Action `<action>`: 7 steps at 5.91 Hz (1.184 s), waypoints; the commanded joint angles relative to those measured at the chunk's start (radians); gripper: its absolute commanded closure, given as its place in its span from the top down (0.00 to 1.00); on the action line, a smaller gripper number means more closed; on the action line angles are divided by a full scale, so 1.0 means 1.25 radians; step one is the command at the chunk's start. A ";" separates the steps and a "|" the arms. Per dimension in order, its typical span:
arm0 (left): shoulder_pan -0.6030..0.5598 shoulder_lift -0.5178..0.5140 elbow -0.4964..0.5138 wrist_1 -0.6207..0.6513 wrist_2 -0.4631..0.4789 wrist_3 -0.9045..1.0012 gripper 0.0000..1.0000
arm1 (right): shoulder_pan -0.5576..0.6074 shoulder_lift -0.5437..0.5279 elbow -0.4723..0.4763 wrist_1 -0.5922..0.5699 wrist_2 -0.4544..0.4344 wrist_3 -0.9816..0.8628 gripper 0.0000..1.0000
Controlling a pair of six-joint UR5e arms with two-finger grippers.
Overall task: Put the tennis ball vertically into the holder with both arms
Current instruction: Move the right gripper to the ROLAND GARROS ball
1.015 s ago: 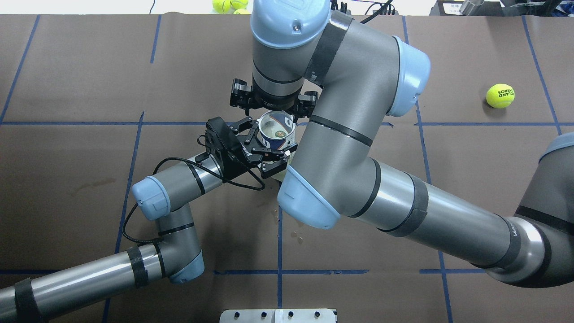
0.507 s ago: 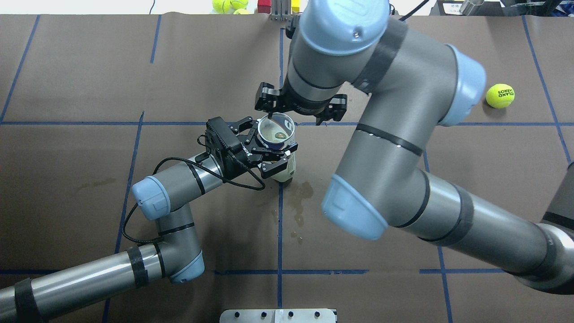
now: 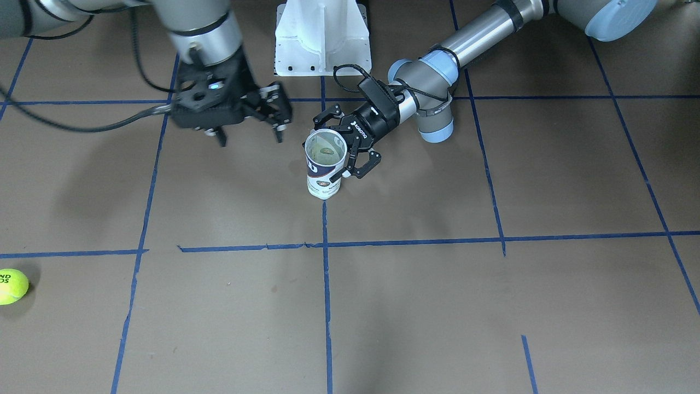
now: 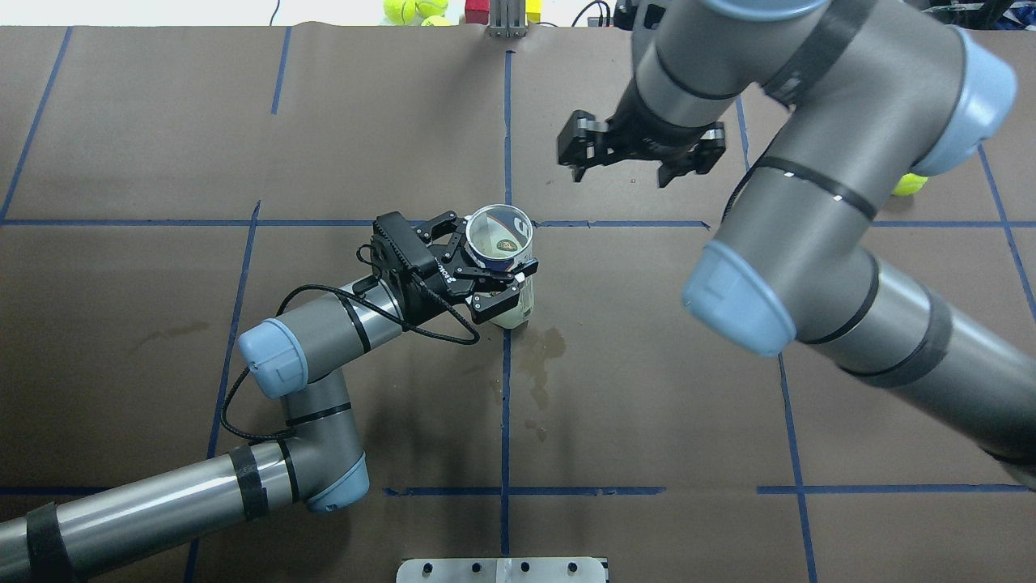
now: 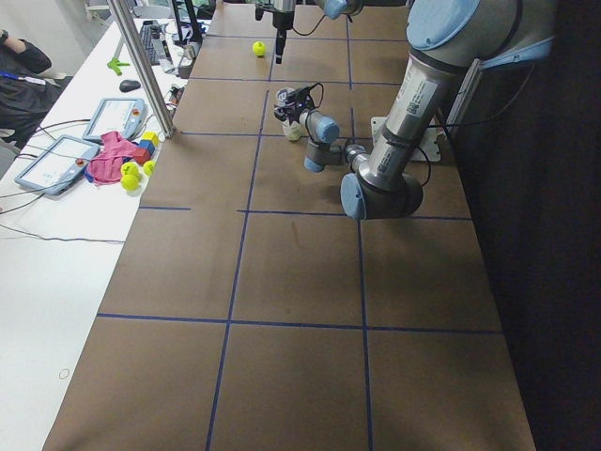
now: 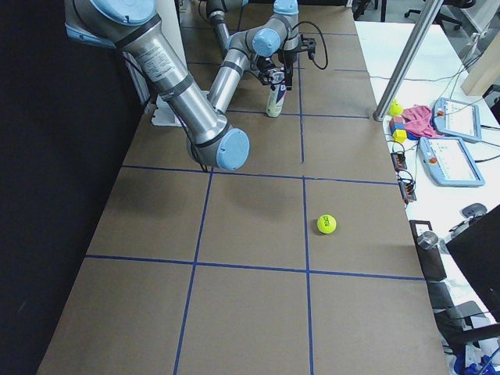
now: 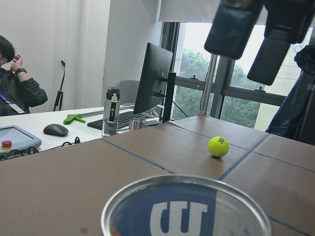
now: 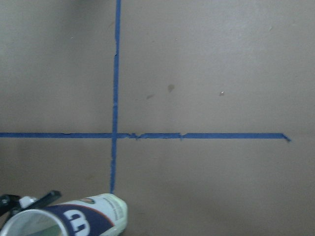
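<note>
Clear holder (image 4: 503, 243) stands upright on the brown table (image 4: 146, 121), just beside a crossing of blue tape lines, clasped near its open rim by the left gripper (image 4: 486, 261), one finger on either side. Through its greenish wall we cannot tell whether anything lies inside. The right gripper (image 4: 621, 178) hangs above the table with fingers spread wide and nothing between them, apart from the holder, farther from the robot and to its right. Its arm hides most of a tennis ball (image 4: 910, 185) in the overhead view, and the front-facing view cuts the same ball at the frame's edge. We make out a large white letter mark on the holder's navy band and a round emblem, but the ball's black print and the small white lettering on the left gripper are too small for us to read. A white pedestal (image 3: 322, 38) stands at the robot's edge of the table, apart from the holder. Open brown surface stretches between the holder and the ball, which rests well apart on the robot's right.
</note>
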 commanded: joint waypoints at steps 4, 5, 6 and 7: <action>0.014 -0.001 -0.002 0.000 0.001 0.001 0.92 | 0.269 -0.226 -0.031 0.008 0.086 -0.563 1.00; 0.015 -0.002 -0.002 0.000 0.001 0.001 0.92 | 0.309 -0.234 -0.079 0.012 0.109 -0.633 1.00; 0.015 -0.002 -0.002 0.000 0.002 0.001 0.92 | 0.341 -0.239 -0.127 0.050 0.118 -0.692 0.99; 0.017 -0.002 -0.002 0.000 0.001 0.001 0.92 | 0.351 -0.258 -0.194 0.153 0.119 -0.703 0.99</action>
